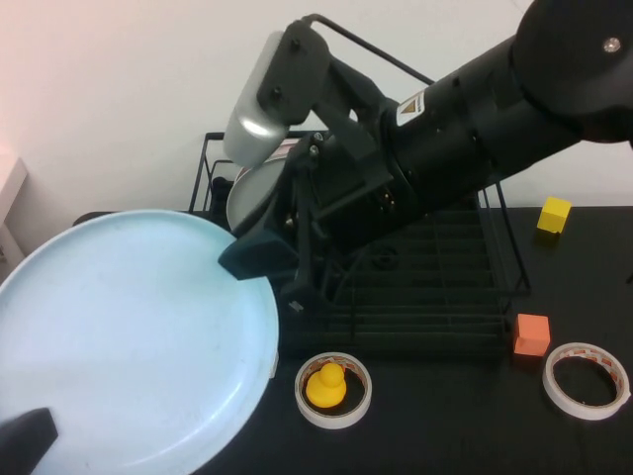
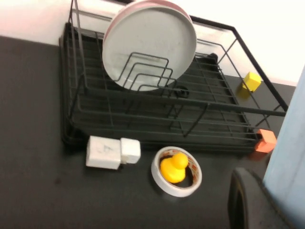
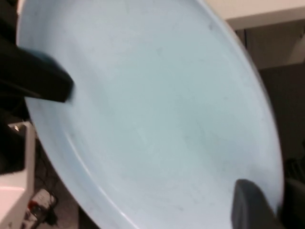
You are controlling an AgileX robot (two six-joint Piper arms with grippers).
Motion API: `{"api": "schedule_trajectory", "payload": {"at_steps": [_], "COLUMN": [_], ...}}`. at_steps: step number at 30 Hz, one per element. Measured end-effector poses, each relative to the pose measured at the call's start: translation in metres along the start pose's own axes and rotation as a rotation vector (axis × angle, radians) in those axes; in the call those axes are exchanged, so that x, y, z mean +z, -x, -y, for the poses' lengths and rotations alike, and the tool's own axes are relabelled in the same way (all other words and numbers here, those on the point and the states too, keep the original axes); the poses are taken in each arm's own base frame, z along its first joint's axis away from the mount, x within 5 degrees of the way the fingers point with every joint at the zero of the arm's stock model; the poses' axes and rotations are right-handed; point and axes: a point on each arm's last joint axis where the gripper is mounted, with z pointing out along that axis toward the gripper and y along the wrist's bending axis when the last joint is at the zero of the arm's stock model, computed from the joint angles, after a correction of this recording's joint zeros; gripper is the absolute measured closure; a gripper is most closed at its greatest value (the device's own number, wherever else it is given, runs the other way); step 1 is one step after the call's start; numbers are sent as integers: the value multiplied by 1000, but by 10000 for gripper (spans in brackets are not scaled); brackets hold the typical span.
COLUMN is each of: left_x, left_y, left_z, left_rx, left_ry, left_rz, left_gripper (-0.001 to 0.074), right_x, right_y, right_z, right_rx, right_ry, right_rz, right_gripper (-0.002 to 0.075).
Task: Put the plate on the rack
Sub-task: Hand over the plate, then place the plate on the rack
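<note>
Plate (image 1: 129, 336), light blue, gripped at opposite rims by left gripper (image 1: 25, 440) and right gripper (image 1: 255, 252), hangs beside rack (image 1: 435, 297) holding 1 grey plate (image 2: 150, 45); duck-filled tape roll (image 1: 334, 389) lies nearby on bench (image 1: 445, 435).

A little yellow rubber duck (image 1: 325, 385) sits inside a tape roll (image 1: 334, 390) on the black table (image 1: 445, 426). Another tape roll (image 1: 586, 380) lies off to the right, just beside an orange cube (image 1: 531, 334). A yellow cube (image 1: 554, 215) is farther back. There's a white block (image 2: 112, 152) too, plus a pale pink-rimmed plate (image 2: 150, 45) standing up.
</note>
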Motion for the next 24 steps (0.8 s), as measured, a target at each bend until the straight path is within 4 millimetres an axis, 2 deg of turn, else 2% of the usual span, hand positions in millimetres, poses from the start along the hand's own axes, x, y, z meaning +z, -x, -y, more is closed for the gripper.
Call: {"api": "schedule_trajectory", "payload": {"at_steps": [3, 8, 10, 13, 16, 19, 22, 23, 24], "left_x": [0, 0, 0, 0, -1, 2, 11, 14, 19], "left_y": [2, 5, 6, 9, 15, 23, 35, 39, 46], "left_z": [0, 0, 0, 0, 0, -2, -3, -3, -2], "left_rx": [31, 157, 232, 361, 506, 757, 974, 1002, 1023], "left_ry": [4, 5, 7, 20, 44, 101, 156, 164, 165], "left_rz": [17, 56, 67, 101, 154, 208, 222, 226, 221], "left_gripper": [666, 666, 666, 666, 666, 666, 666, 666, 666], "right_x": [0, -9, -19, -53, -98, -140, -171, -180, -187], "right_y": [2, 15, 25, 42, 55, 58, 51, 47, 44], "right_z": [-1, -6, -8, -5, -5, -16, -30, -35, -39], "right_rx": [18, 12, -3, -13, -38, -74, -114, -123, -126], "right_ry": [15, 44, 47, 4, -48, -86, -127, -148, -176], "right_rz": [23, 73, 103, 166, 221, 221, 162, 119, 91], "right_gripper": [472, 195, 140, 123, 139, 234, 459, 565, 620]}}
